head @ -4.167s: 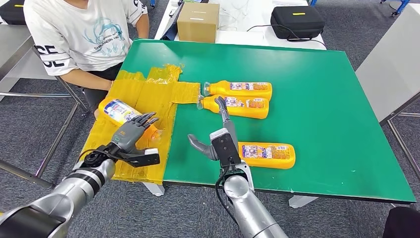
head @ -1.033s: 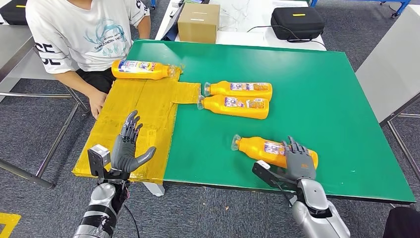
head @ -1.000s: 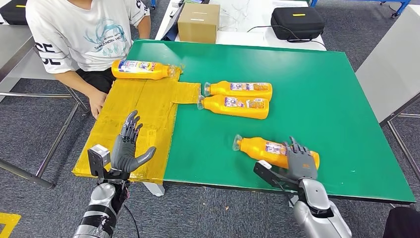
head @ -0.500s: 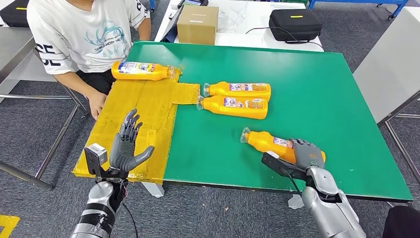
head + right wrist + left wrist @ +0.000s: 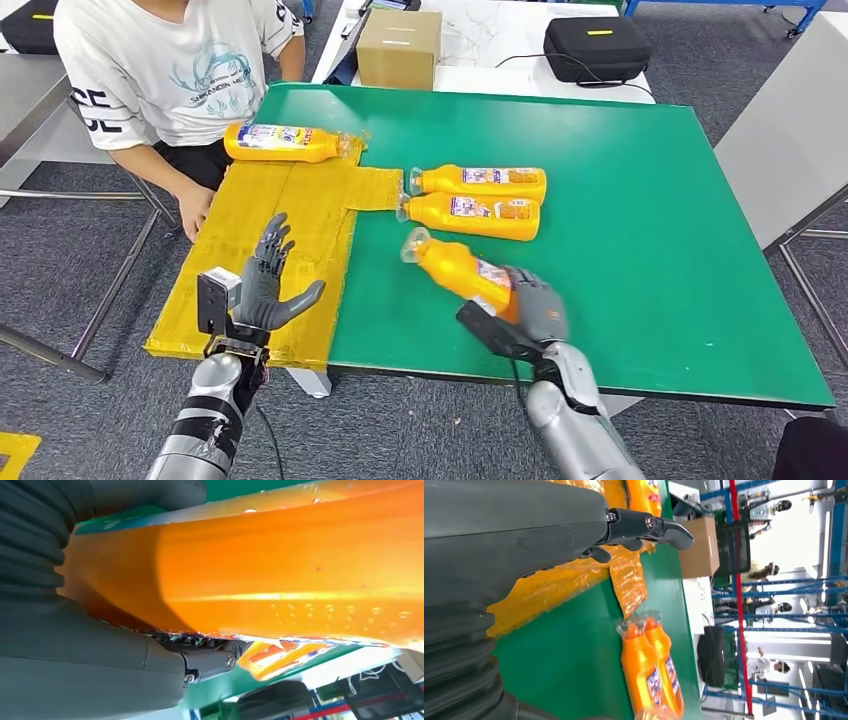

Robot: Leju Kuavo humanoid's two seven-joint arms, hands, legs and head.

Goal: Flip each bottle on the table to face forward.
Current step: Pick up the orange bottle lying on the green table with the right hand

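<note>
- An orange bottle (image 5: 462,272) is gripped at its base by the right hand (image 5: 530,312), lifted and tilted over the bench (image 5: 640,180) near its front edge, cap end pointing toward the yellow sheet (image 5: 290,225).
- Two more bottles (image 5: 480,200) lie side by side mid-bench, touching.
- A fourth bottle (image 5: 285,141) lies at the yellow sheet's far edge.
- The left hand (image 5: 265,290) hovers over the sheet's front corner, fingers spread, holding nothing.
- A person (image 5: 170,60) sits at the bench's left side.

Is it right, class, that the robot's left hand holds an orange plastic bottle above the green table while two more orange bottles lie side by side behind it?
Not quite: the right hand, not the left, holds the orange plastic bottle, as the head view shows. The left hand is spread and holds nothing. The two orange bottles do lie side by side on the green table.
</note>
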